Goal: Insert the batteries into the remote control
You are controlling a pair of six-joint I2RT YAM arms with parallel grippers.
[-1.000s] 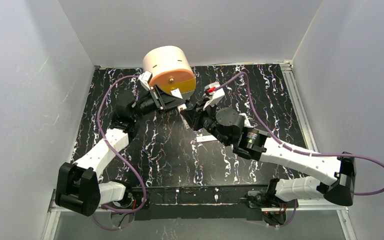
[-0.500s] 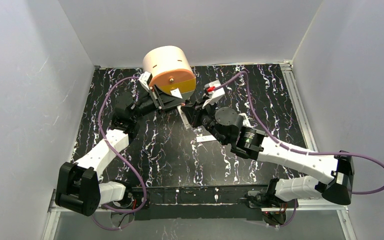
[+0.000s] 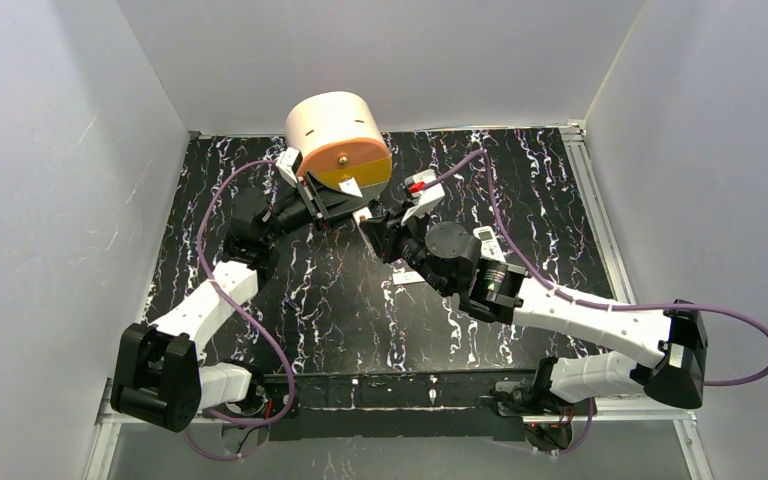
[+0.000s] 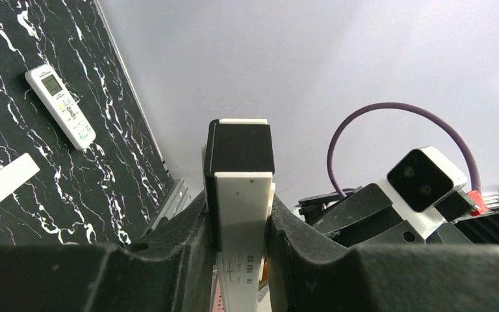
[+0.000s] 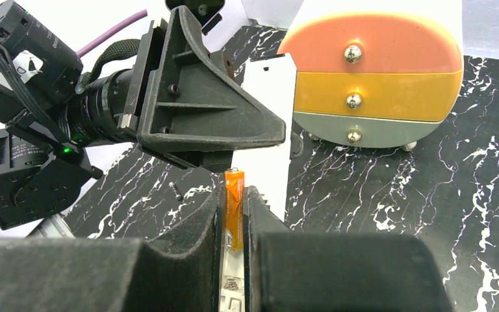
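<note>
Status, near to far: narrow white bar (image 3: 410, 277) lay flat mid-way across the counter (image 3: 310, 310). Just beyond it, toward the right edge, the remote control (image 4: 60, 106) lay face up, not held. Further in, right gripper (image 5: 234, 192) was clenched on one battery (image 5: 234, 224), upright, pinched mid-barrel. Just beside it, left gripper (image 4: 240, 218) was clamped on a white slab with a black end (image 4: 240, 149); couldn't tell what it was. Drawer drum (image 3: 340, 140) sat at the far edge. I'd expect the battery to be light, rigid, slick and prone to roll: grip the barrel, leave the ends free.
</note>
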